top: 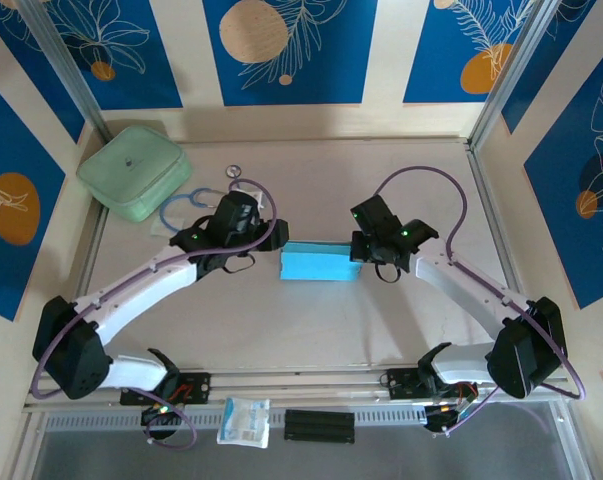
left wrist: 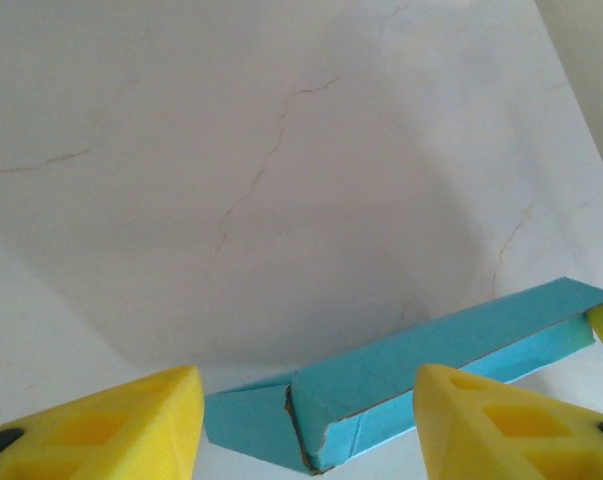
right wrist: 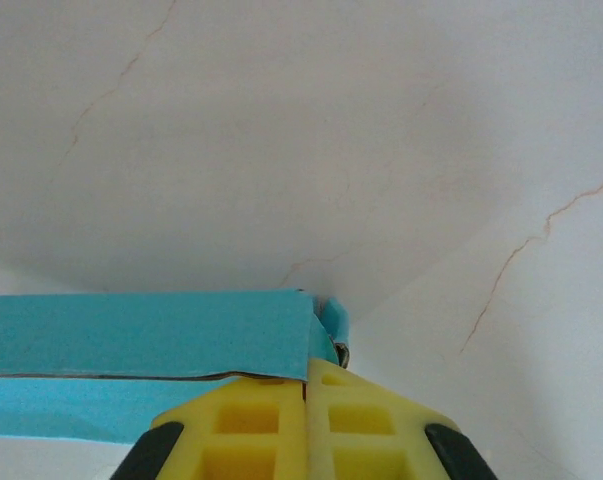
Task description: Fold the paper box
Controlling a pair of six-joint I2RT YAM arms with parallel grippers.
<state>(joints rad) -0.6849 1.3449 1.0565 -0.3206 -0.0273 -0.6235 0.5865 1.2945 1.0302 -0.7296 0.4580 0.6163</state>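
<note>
One white packet (top: 243, 421) lies at the near edge. Left gripper (left wrist: 309, 400) has its fingers apart around the left end of the paper box (top: 321, 266), which sits mid-table. Right gripper (right wrist: 306, 400) has its fingers together, seemingly pinching the box's right end. Green case (top: 133, 172) sits far left.

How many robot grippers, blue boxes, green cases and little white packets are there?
grippers: 2 (left gripper, right gripper)
paper box: 1
green case: 1
white packet: 1
Total: 5
</note>
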